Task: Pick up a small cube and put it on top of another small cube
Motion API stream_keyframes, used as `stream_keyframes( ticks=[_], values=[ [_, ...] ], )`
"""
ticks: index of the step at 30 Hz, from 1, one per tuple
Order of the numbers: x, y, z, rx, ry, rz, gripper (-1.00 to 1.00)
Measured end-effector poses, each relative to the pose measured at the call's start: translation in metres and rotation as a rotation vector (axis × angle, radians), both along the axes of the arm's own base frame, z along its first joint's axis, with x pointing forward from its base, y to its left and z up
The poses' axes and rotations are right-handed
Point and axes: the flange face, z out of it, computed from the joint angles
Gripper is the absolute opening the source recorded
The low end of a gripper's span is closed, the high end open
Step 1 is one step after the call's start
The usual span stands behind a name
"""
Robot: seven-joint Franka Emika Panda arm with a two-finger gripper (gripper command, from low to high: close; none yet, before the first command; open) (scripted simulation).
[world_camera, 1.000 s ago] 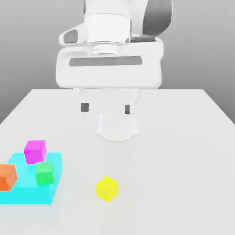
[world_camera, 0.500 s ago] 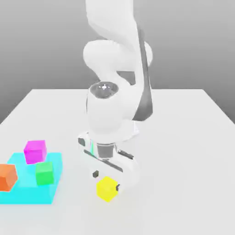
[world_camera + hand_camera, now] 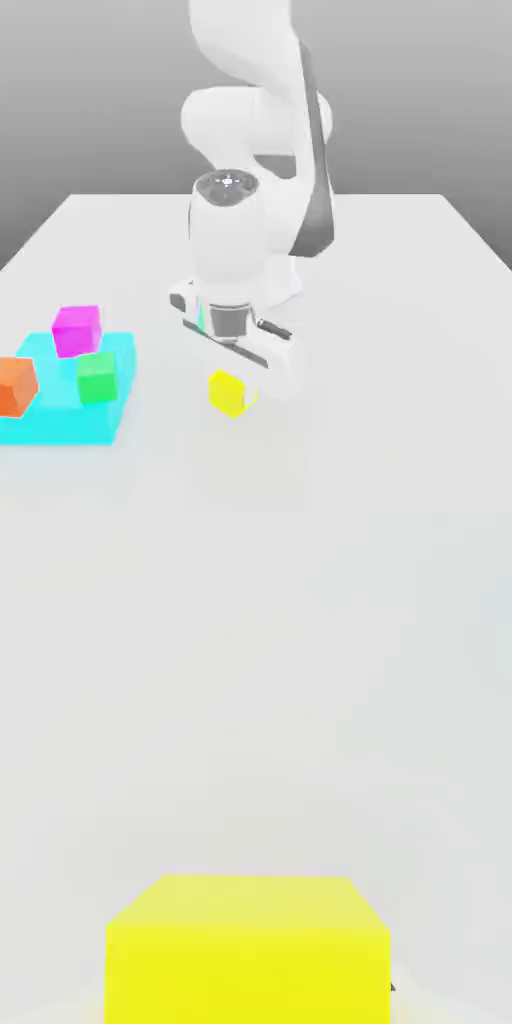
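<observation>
Pale white worktop (image 3: 420, 330) under a plain grey backdrop. From the exterior view's left: small orange cube (image 3: 16, 386), magenta cube (image 3: 76, 330) and green cube (image 3: 98, 377) on a flat cyan slab (image 3: 60, 420). Further right, end effector (image 3: 240, 385) pinching the small yellow cube (image 3: 227, 393) low over the worktop.

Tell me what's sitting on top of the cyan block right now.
On the cyan block sit a magenta cube and a green cube. An orange cube overlaps its edge at the exterior view's left; whether it rests on the block or beside it is unclear.
</observation>
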Motion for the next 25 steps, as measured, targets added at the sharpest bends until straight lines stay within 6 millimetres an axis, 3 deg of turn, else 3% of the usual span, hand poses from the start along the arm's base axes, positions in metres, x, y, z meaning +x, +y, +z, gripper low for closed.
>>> stream_keyframes(
  ticks=[5,9,11,13,14,21,25],
  values=[
    [0.016,-0.080,0.055,-0.007,0.001,0.017,-1.00],
    [0.011,-0.143,0.102,0.002,0.000,0.045,-1.00],
    [0.009,-0.155,0.092,0.006,-0.001,0.049,-1.00],
    [0.009,-0.158,0.069,0.006,-0.001,0.049,-1.00],
    [0.008,-0.158,0.057,0.005,0.000,0.050,1.00],
    [0.008,-0.158,0.055,0.004,0.000,0.050,1.00],
    [0.008,-0.159,0.099,0.004,0.000,0.050,1.00]
  ],
)
